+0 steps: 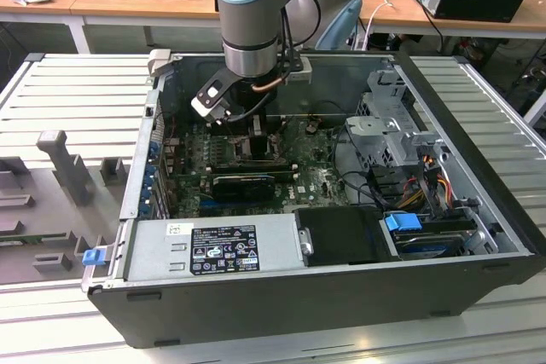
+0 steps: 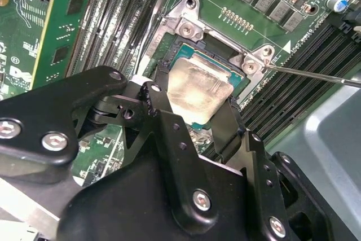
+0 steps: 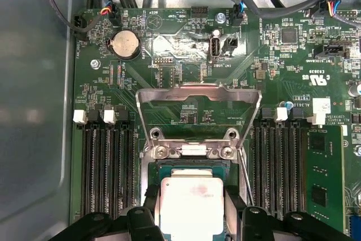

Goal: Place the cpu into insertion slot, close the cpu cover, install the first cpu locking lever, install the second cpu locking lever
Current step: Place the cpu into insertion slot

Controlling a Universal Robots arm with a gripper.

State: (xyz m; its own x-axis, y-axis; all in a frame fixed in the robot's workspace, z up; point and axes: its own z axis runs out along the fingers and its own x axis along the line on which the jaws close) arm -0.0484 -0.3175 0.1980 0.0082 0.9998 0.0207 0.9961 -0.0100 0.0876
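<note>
One arm (image 1: pixel 247 6) reaches down into the open case (image 1: pixel 341 309), which lies on the ribbed worktop (image 1: pixel 68 91); you see its wrist low over the green board (image 1: pixel 316 181). Your tool (image 3: pixel 192 204) is clamped on the cpu (image 3: pixel 192 210): in both wrist views the two black fingers (image 3: pixel 151 202) press against opposite edges of the chip, whose silver face is up. The cpu lies directly over the slot (image 3: pixel 194 166), whose dark frame shows just past the chip's edge on the hinge side; whether the chip is fully seated you cannot tell. The cover (image 3: pixel 197 88) stands open, upright on its hinge at the side of the slot away from the tool. One thin lever (image 2: pixel 310 74) stands free of the cover, running out from a hinge screw over the memory slots (image 2: pixel 293 100) beside it. Note that such slots flank the slot on both sides. A coin cell (image 3: pixel 125 43) lies on the board beyond the cover.
</note>
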